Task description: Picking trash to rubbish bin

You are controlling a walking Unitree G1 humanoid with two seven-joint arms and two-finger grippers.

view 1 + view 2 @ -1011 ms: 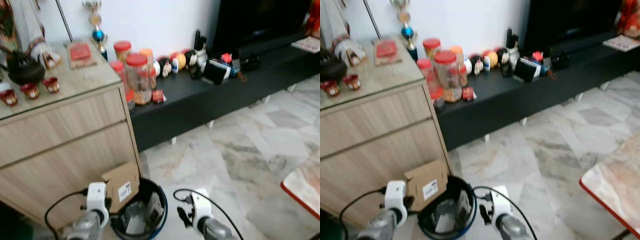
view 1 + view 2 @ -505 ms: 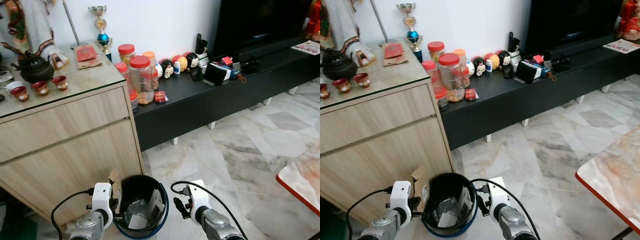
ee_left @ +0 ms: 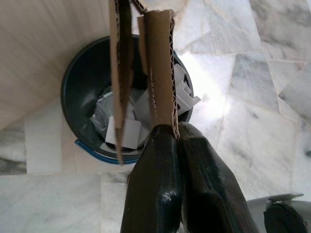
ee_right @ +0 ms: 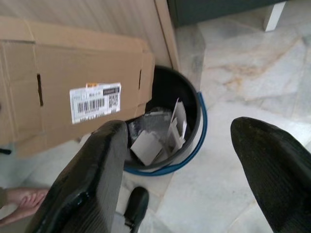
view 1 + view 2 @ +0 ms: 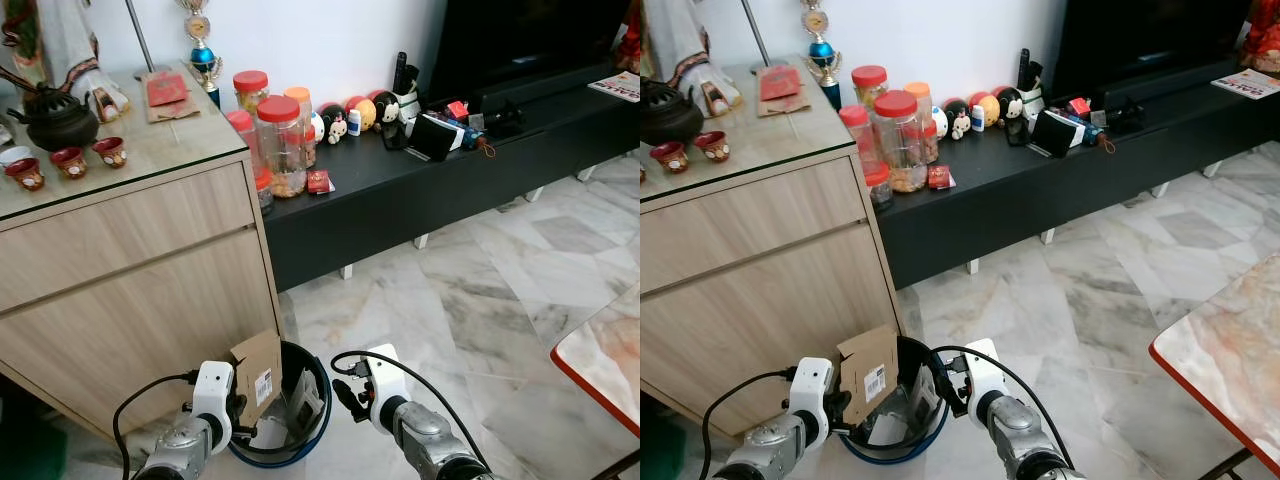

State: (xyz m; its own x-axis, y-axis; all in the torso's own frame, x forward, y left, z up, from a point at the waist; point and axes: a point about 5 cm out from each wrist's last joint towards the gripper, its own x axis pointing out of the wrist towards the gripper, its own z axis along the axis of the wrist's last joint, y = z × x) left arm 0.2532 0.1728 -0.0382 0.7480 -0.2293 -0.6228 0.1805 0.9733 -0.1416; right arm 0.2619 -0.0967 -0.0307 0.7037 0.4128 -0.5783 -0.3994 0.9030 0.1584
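Left gripper (image 3: pixel 167 131) jaws clamp a box (image 5: pixel 259 365) (flattened) over the bin (image 4: pixel 194 145); right gripper (image 4: pixel 180 160) jaws apart.

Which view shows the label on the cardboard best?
The right wrist view: the cardboard faces it flat, with the barcode label large. The eye views show the label small. The left wrist view shows the cardboard edge-on, pinched by the left gripper above the bin, label unseen.
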